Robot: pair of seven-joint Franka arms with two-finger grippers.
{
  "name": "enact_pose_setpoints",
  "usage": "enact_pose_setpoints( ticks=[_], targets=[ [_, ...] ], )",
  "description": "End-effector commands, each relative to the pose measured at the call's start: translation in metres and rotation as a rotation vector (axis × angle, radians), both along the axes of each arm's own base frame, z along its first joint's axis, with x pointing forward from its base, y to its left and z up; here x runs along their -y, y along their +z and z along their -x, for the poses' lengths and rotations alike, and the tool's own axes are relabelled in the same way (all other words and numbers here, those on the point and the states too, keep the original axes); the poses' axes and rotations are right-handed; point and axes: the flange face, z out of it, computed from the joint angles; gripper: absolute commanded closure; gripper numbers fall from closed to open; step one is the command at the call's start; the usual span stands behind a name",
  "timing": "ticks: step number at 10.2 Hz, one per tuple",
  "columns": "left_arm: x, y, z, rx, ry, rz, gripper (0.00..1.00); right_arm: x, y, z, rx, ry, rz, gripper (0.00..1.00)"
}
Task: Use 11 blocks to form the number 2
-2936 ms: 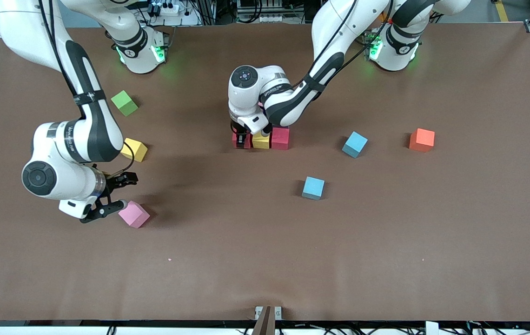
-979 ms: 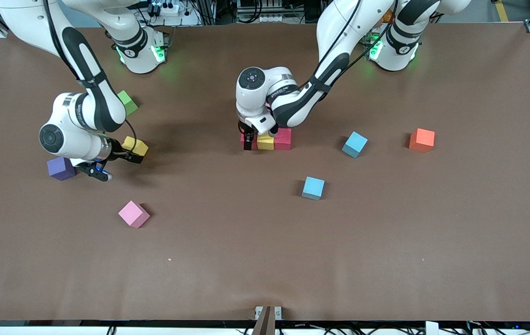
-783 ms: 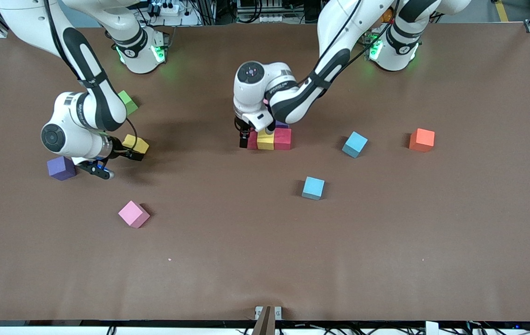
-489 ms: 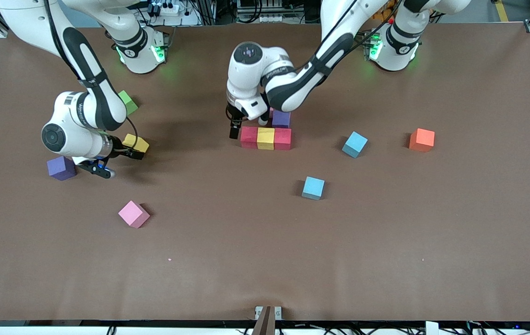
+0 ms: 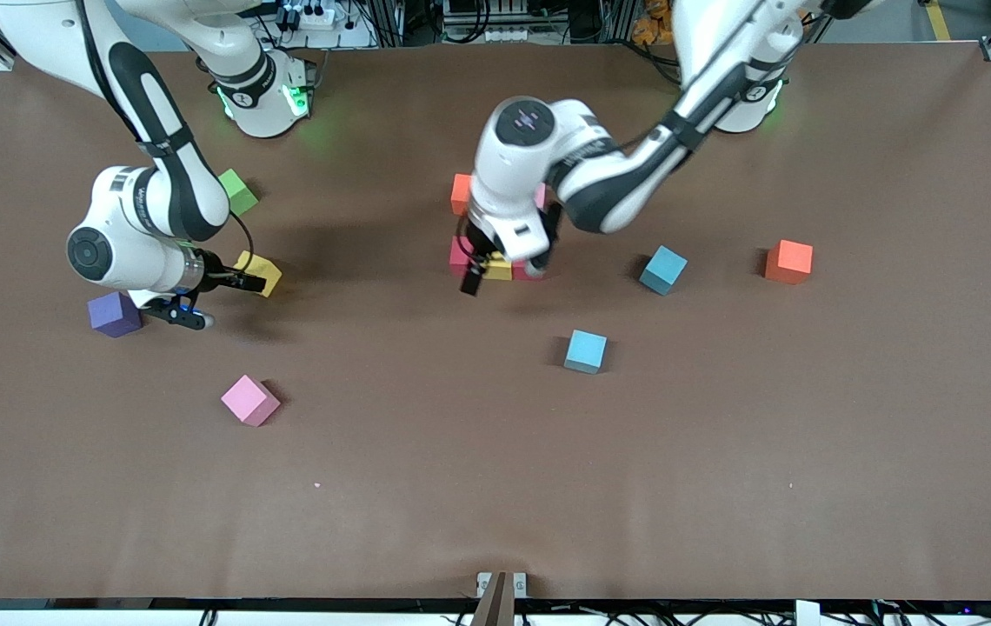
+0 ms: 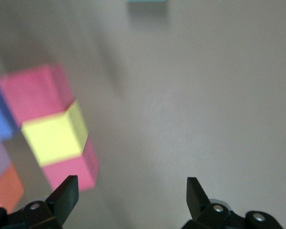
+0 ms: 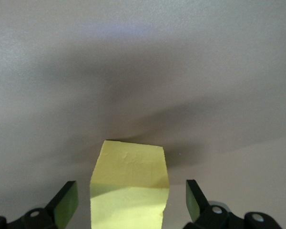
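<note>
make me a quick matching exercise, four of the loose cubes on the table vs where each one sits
Things:
1. purple cube
2. green cube
3. pink cube
4. orange cube

Places:
A. nearest the front camera of the four
B. toward the left arm's end of the table
C. close to the right arm's base
D. beside the right arm's wrist, nearer the table's end than the right pincer

Pairs: 1-D, 2-C, 3-A, 4-B
</note>
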Motion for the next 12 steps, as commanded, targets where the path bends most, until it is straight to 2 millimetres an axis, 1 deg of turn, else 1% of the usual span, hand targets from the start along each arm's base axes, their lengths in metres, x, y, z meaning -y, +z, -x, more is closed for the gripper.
enact_pose_setpoints(
  ticks=[1,3,4,5,6,7,8,9,10,11,12],
  targets=[
    [-0.017,-0.003,-0.033,0.051,-0.206,-0.051,0.0,0.009,-0.007,0.011,-0.014,-0.006,-0.025,0.0],
    [-0.045,-0.026,-0.061,0.071,-0.328,-0.106,0.0,0.009,-0.015,0.013,-0.028,-0.017,-0.029,0.0],
    [-0.068,-0.042,-0.079,0.072,-0.418,-0.138,0.0,0.006,-0.021,0.014,-0.034,-0.046,-0.046,0.0],
    [-0.077,-0.062,-0.084,0.067,-0.538,-0.163,0.0,0.004,-0.024,0.014,-0.032,-0.049,-0.048,0.0],
    [-0.085,-0.066,-0.09,0.076,-0.602,-0.182,0.0,0.004,-0.029,0.015,-0.041,-0.049,-0.046,0.0],
    [-0.088,-0.063,-0.092,0.092,-0.656,-0.191,0.0,0.005,-0.034,0.016,-0.045,-0.05,-0.043,0.0],
    [-0.091,-0.064,-0.092,0.084,-0.74,-0.21,0.0,0.003,-0.034,0.016,-0.046,-0.046,-0.044,0.0],
    [-0.099,-0.071,-0.094,0.071,-0.846,-0.236,0.0,0.0,-0.034,0.016,-0.048,-0.04,-0.044,0.41],
    [-0.107,-0.081,-0.097,0.069,-0.985,-0.265,0.0,-0.007,-0.035,0.017,-0.054,-0.025,-0.045,0.77],
    [-0.109,-0.084,-0.098,0.078,-1.112,-0.274,0.0,-0.01,-0.033,0.016,-0.056,-0.02,-0.046,0.84],
    [-0.118,-0.086,-0.103,0.08,-1.174,-0.283,0.0,-0.016,-0.029,0.012,-0.059,-0.003,-0.052,0.86]
  ],
)
